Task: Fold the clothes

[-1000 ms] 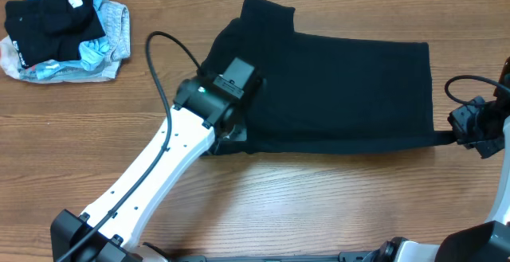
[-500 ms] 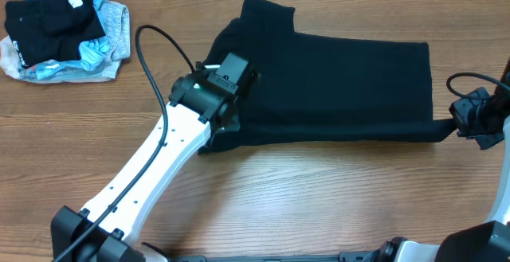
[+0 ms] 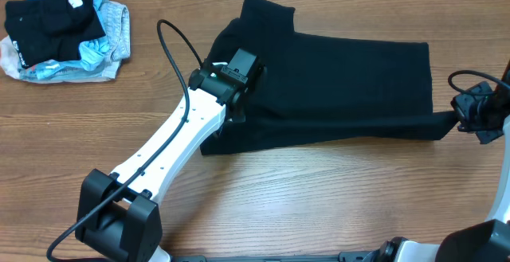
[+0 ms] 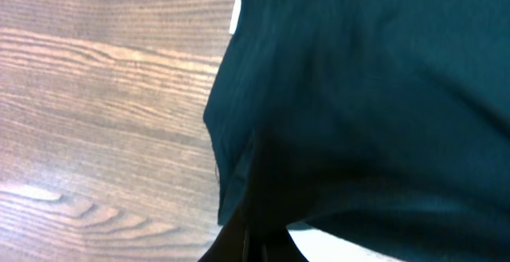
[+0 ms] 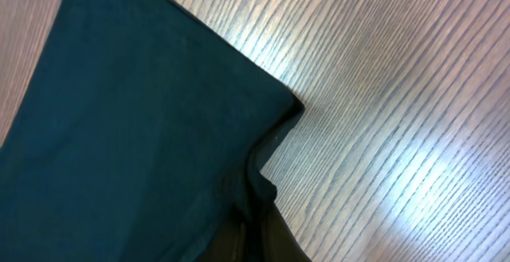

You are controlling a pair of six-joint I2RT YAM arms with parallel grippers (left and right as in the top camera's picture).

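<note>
The soft black garment [image 3: 343, 79] is lying spread, roughly rectangular, on the grainy wooden worktop [image 3: 319, 206]. The left jaws are pinching its front left edge while the right jaws are pinching its front right corner, holding the hem taut.

We're seeing the clothes [image 3: 351, 79] as matt, soft black cloth. The table [image 3: 319, 206] is showing grained wood with a slight sheen. We're noting the arm [image 3: 171, 140] as smooth white plastic.
</note>
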